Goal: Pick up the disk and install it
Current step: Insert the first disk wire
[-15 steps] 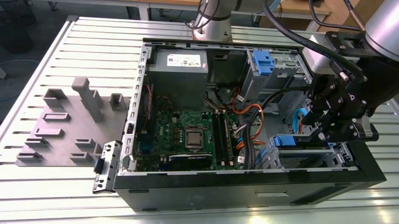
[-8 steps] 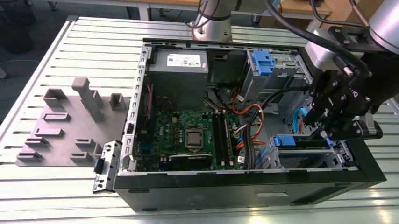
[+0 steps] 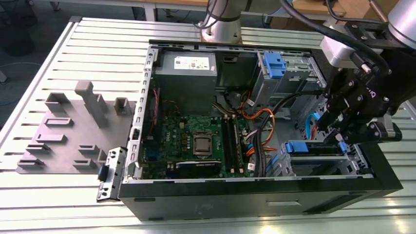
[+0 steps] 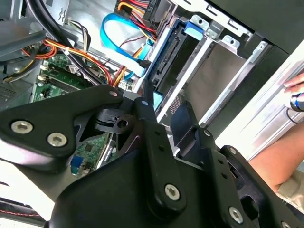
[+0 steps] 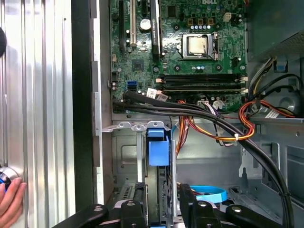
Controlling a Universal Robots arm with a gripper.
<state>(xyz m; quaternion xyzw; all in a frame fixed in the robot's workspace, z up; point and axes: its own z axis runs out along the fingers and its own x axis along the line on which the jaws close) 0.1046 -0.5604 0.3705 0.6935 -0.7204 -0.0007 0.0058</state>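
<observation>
**Blue rails in the bay: the drive stands edge-up under the claw**

Blue plastic rails and a blue tab mark the disk [image 5: 158,156], a flat silver-grey metal hard drive standing on edge in the drive cage at the corner of the open black computer case [image 3: 260,200]. In the exterior view it lies near the case's front wall, toward the exterior view's right, with its blue tab [image 3: 297,146] showing. The black claw [image 5: 161,204] sits right over it; in the first wrist view its two fingers [image 5: 137,202] stand apart on either side of the drive's edge, close beside the rails, though whether the pads press the carrier I cannot tell.

By its look the drive is a stiff, fairly dense metal slab, smooth on its faces and sensitive to knocks; the plastic rails along the long edges seem the safer place to take hold.

Its label and most of its body are hidden inside the grey metal cage [image 4: 223,71]. Black and orange cables [image 5: 228,128] cross just beside the bay. A person's hand [image 5: 10,199] rests on the ribbed metal table [image 3: 78,63], cut off at the picture's edge.
</observation>
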